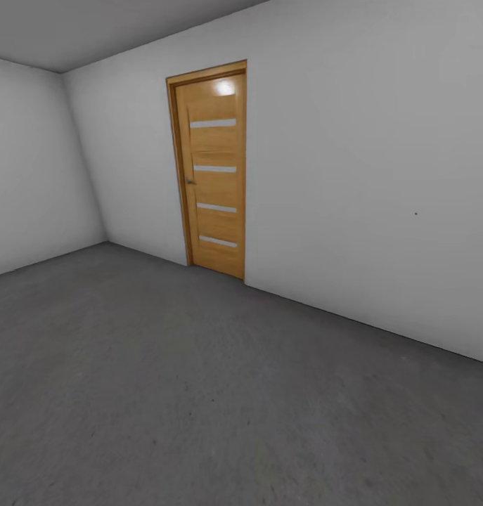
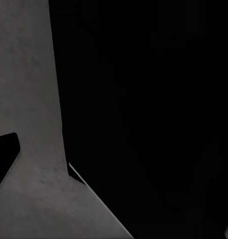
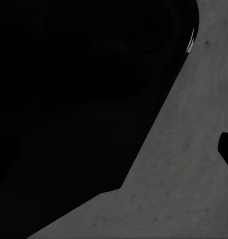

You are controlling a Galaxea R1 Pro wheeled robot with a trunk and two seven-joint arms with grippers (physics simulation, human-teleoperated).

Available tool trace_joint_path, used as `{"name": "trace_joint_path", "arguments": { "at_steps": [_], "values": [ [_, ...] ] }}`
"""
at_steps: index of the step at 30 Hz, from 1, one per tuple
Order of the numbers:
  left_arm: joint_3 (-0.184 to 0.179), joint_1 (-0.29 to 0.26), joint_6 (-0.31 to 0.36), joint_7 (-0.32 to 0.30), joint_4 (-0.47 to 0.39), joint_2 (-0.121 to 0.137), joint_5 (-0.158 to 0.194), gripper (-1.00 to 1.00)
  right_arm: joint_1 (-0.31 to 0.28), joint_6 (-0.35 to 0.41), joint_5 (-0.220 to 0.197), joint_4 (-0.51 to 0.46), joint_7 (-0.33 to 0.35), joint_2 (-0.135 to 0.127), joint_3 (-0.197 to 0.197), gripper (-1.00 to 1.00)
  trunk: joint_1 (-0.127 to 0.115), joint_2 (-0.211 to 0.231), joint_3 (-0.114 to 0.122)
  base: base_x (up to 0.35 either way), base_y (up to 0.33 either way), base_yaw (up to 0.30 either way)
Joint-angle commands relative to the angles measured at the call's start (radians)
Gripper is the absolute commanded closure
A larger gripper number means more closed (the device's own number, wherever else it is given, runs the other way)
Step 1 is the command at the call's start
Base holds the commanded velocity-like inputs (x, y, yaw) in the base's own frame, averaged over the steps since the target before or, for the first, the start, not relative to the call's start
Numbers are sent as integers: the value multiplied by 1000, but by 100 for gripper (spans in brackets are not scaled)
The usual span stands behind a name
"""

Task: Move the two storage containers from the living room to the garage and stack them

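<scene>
Both wrist views are mostly black robot body with grey concrete floor (image 2: 29, 99) beside it, so whether either gripper is spread or closed, or holding anything, cannot be told. From the head view this is the garage: rough dark grey floor (image 1: 199, 393) running to plain white walls (image 1: 368, 154). An orange-wood door (image 1: 214, 172) with four pale horizontal slits stands shut in the far wall near the room's left corner, its foot at the floor edge.
</scene>
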Motion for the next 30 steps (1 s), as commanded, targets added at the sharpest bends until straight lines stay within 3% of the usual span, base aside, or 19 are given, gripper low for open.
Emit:
{"name": "trace_joint_path", "arguments": {
  "at_steps": [1, 30],
  "values": [
    [0, 0, 2, 0, -1, 0, 0, -100, 0, 0, 1, 0, 0, 0, 4, -100, 1, 0, -1, 320, -3, 0],
    [12, 0, -15, 3, -1, 4, 5, -100, 1, 3, -13, 6, 1, -6, 8, -100, 1, 0, -1, 321, 0, 0]
  ]
}}
